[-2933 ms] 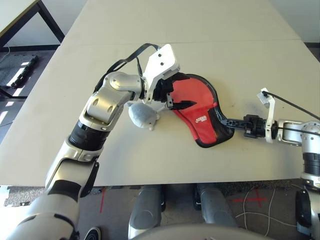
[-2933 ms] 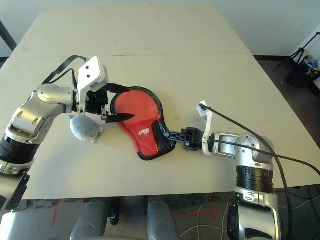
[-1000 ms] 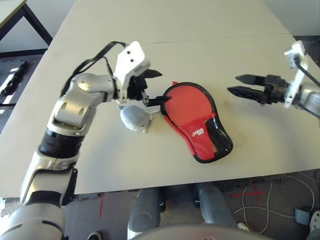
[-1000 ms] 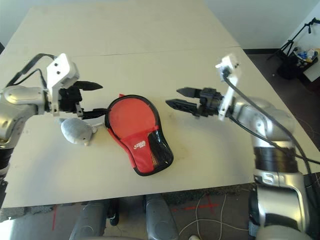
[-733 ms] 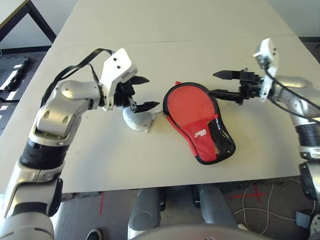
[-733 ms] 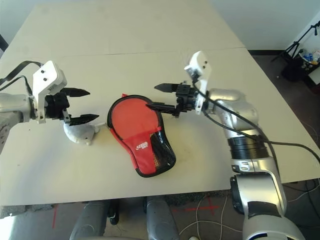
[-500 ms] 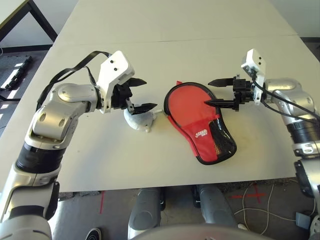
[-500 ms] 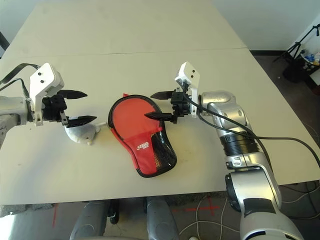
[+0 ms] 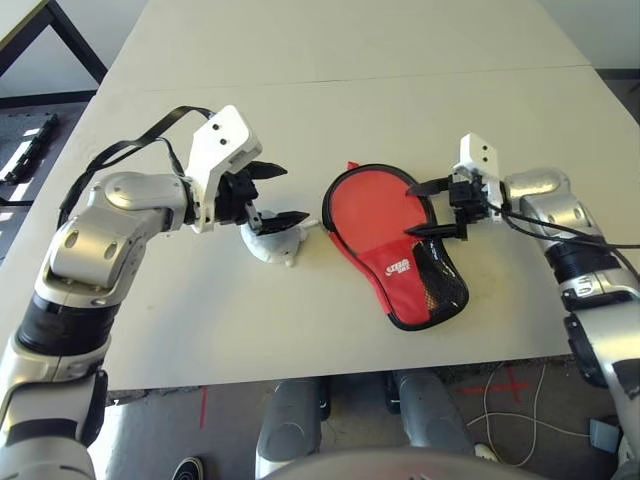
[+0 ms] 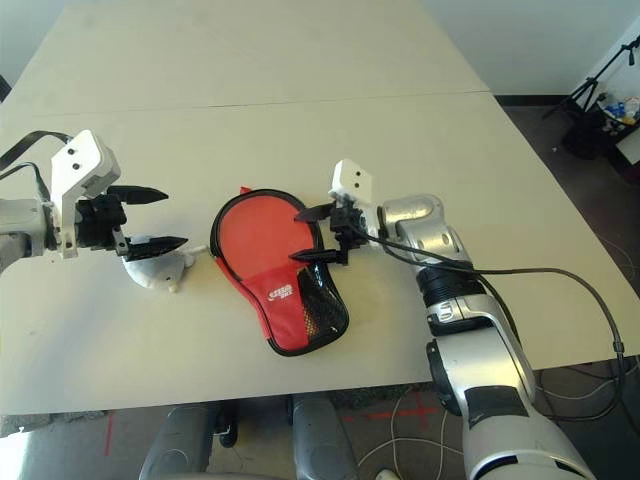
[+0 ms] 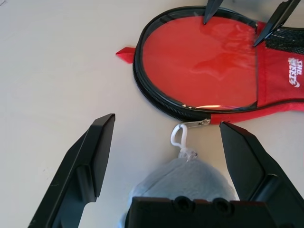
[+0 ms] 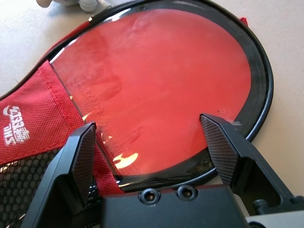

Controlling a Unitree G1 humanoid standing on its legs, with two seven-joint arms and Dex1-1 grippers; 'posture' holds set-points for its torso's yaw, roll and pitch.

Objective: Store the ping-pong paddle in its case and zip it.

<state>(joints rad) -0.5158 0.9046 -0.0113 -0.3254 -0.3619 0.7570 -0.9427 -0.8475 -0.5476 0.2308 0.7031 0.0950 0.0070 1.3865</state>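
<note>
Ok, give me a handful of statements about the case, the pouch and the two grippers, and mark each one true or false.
1. The case lies flat on the table. True.
2. The right gripper is shut on the case. False: its fingers stand open over the case's round end.
3. The grey pouch hangs from the case's zipper pull by a white loop. True.
4. The left gripper is shut. False: it is open, above the pouch.
5. The case's logo is black. False: it is white.
</note>
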